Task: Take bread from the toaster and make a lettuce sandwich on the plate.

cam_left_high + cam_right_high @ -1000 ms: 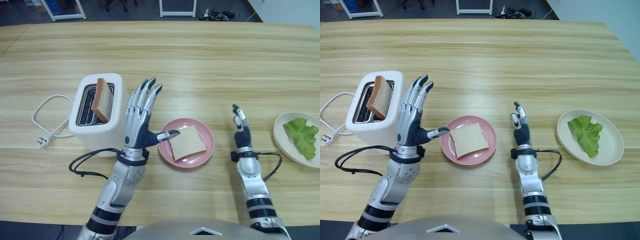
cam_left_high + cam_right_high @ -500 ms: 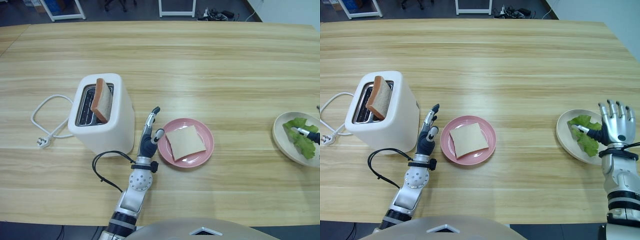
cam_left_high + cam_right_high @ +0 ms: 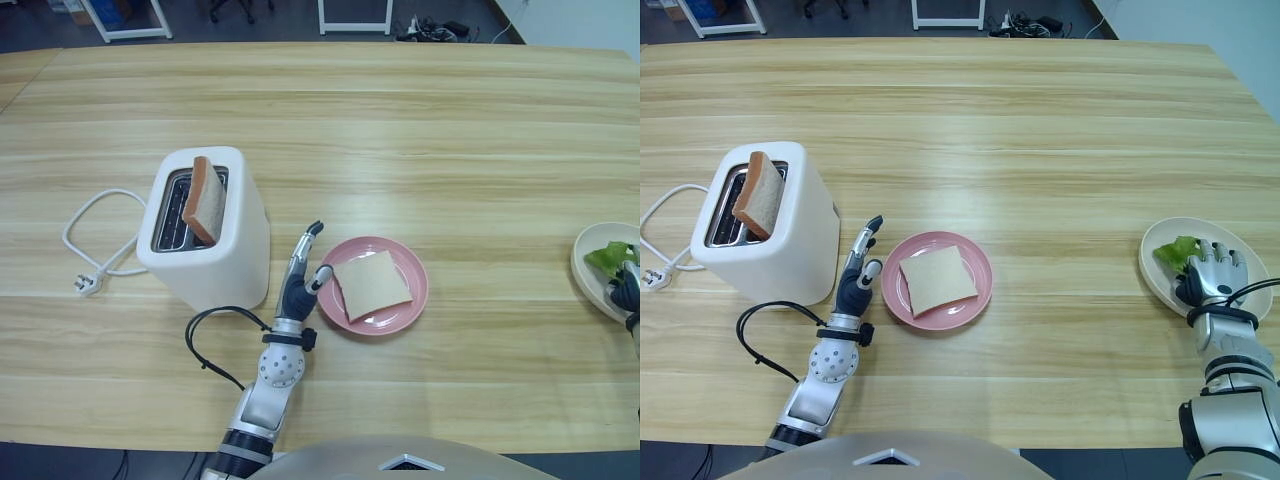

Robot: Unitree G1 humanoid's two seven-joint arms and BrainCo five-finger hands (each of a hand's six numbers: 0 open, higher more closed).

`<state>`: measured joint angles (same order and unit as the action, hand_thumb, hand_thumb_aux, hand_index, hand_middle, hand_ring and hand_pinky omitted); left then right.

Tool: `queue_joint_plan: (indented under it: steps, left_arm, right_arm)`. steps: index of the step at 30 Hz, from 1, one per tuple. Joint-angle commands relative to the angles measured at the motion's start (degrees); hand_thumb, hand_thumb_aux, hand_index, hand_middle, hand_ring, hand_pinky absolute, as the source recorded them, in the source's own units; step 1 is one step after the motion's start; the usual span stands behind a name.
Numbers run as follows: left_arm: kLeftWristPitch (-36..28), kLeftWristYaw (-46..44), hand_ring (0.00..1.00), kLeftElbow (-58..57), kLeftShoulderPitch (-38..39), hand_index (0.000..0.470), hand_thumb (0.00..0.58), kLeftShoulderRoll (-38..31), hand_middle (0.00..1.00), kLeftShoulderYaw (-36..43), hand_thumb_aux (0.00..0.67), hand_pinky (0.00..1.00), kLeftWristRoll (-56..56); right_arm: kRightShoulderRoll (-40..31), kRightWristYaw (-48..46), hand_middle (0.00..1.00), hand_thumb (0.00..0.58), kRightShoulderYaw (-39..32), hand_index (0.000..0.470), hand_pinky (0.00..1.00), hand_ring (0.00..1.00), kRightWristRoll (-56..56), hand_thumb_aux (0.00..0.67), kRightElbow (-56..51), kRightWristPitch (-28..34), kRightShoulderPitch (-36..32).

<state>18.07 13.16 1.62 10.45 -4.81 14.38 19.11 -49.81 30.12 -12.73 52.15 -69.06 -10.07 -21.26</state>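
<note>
- Pink plate [image 3: 940,322] near the front edge of the table [image 3: 1040,130], about midway along, with one pale slice [image 3: 937,280] flat on it.
- White toaster [image 3: 790,250] towards the front left corner, with toast [image 3: 758,203] standing tilted in its slot, not yet taken.
- Cream dish [image 3: 1220,230] at the right edge, well apart from the plate, with lettuce [image 3: 1178,251] on it.
- Right hand [image 3: 1213,275] on the dish, back upward, lying over the near part of the lettuce; cannot tell whether closed on the leaf or merely resting there.
- Left hand [image 3: 857,282] upright between toaster and plate, just beside the plate's rim, stretched out straight and holding nothing.
- Step in hand, by the look of it: fetching the lettuce, with the bottom slice already laid.
- Next move, as judged: a firm hold on the leaf, a lift clear of the dish, a carry leftward along the front edge, then down flat on the slice, inside the plate's rim.
- After that, probably: toast out of the slot with the left hand and onto the leaf.
- Care needed: limp leaf apt to slip or fold, light dish apt to drag along.
</note>
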Motion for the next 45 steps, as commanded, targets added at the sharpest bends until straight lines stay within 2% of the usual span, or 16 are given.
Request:
queue_joint_plan:
  steps: [1,4,6,9,12,14,17,21,26,31,36,45]
  left_arm:
    - [-0.6,-0.42,0.0,0.06,0.71,0.0,0.0,0.42,0.0,-0.44,0.0,0.0,0.42]
    - [-0.45,-0.56,0.0,-0.03,0.77,0.0,0.0,0.47,0.0,-0.56,0.0,0.0,0.41]
    - [-0.32,-0.69,0.0,-0.23,0.66,0.0,0.0,0.53,0.0,-0.73,0.0,0.0,0.21]
    - [-0.07,-0.96,0.0,-0.84,0.44,0.0,0.0,1.11,0.0,-1.33,0.0,0.0,-1.32]
    - [-0.13,-1.48,0.0,-1.88,-0.02,0.0,0.0,1.85,0.0,-2.23,0.0,0.0,-3.71]
    - [-0.1,-1.75,0.0,-2.59,-0.45,0.0,0.0,2.14,0.0,-2.45,0.0,0.0,-4.28]
    - [0.01,-2.34,0.0,-3.51,-1.02,0.0,0.0,2.53,0.0,-2.54,0.0,0.0,-5.03]
    - [0.16,-3.07,0.0,-4.23,-1.54,0.0,0.0,2.97,0.0,-2.96,0.0,0.0,-5.56]
    - [0.25,-3.28,0.0,-4.61,-1.4,0.0,0.0,3.69,0.0,-2.91,0.0,0.0,-5.48]
    - [0.24,-3.24,0.0,-4.86,-1.15,0.0,0.0,4.29,0.0,-2.56,0.0,0.0,-4.91]
    - [0.25,-2.95,0.0,-5.45,-1.26,0.0,0.0,4.36,0.0,-2.57,0.0,0.0,-4.49]
    - [0.32,-2.81,0.0,-6.18,-1.38,0.0,0.0,4.25,0.0,-2.6,0.0,0.0,-3.53]
  right_arm:
    - [-1.34,1.8,0.0,0.58,-0.7,0.47,0.0,0.0,-2.79,0.67,4.71,-1.11,0.4]
    - [-2.18,2.78,0.0,0.58,0.29,0.47,0.0,0.0,-4.62,0.67,12.63,-1.1,3.48]
    - [-3.09,2.69,0.0,0.58,1.84,0.47,0.0,0.0,-5.51,0.67,21.99,0.3,6.94]
    - [-2.97,0.21,0.0,0.58,6.01,0.47,0.0,0.0,-6.04,0.67,43.45,4.42,12.56]
    - [1.22,-3.98,0.0,0.58,6.02,0.47,0.0,0.0,-4.59,0.67,61.04,7.26,11.97]
    - [5.44,-6.68,0.0,0.58,2.33,0.47,0.0,0.0,-3.1,0.67,66.57,7.44,8.91]
    - [11.81,-8.88,0.0,0.58,-2.88,0.47,0.0,0.0,-0.95,0.67,67.36,7.12,4.36]
    - [21.04,-10.16,0.0,0.58,-10.02,0.47,0.0,0.0,2.4,0.67,62.78,6.6,-0.09]
    - [27.04,-10.45,0.0,0.58,-17.88,0.47,0.0,0.0,5.17,0.67,56.84,4.52,2.37]
    - [25.98,-11.29,0.0,0.58,-21.22,0.47,0.0,0.0,6.26,0.67,57.55,2.85,9.09]
    - [22.03,-12.83,0.0,0.58,-18.9,0.47,0.0,0.0,5.54,0.67,64.28,2.39,15.74]
    - [21.64,-15.42,0.0,0.58,-16.55,0.47,0.0,0.0,6.19,0.67,70.76,2.76,19.11]
